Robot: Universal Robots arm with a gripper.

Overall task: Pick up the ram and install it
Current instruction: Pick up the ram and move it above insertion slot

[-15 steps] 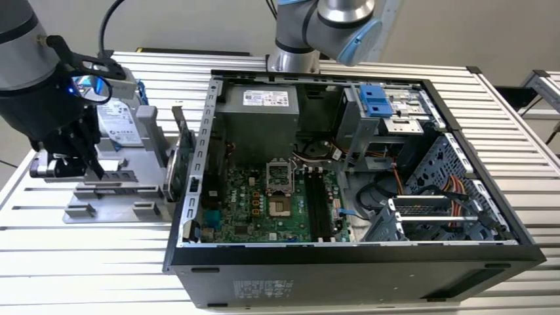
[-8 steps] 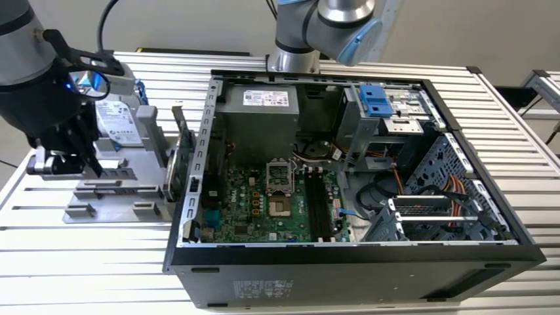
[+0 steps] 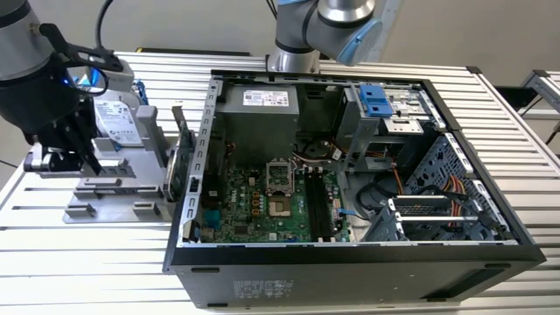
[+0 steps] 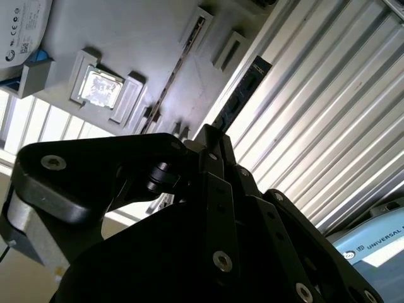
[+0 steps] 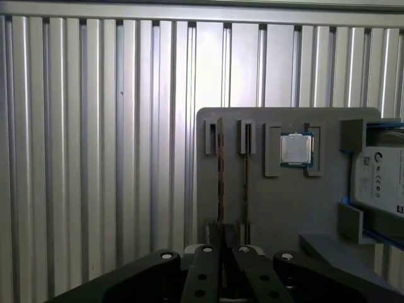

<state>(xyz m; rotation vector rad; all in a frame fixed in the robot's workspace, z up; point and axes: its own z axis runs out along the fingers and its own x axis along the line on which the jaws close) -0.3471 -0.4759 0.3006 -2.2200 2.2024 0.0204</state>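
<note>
The fingers (image 5: 207, 268) are clenched on the middle of the ram (image 4: 240, 93), over the grey tray (image 5: 278, 208).

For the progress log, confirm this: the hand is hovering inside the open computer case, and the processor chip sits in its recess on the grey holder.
One point is wrong. The hand is not inside the computer case; the exterior view shows it over the grey holder, outside the case at that view's left. The processor chip does sit in its recess on the holder.
</note>
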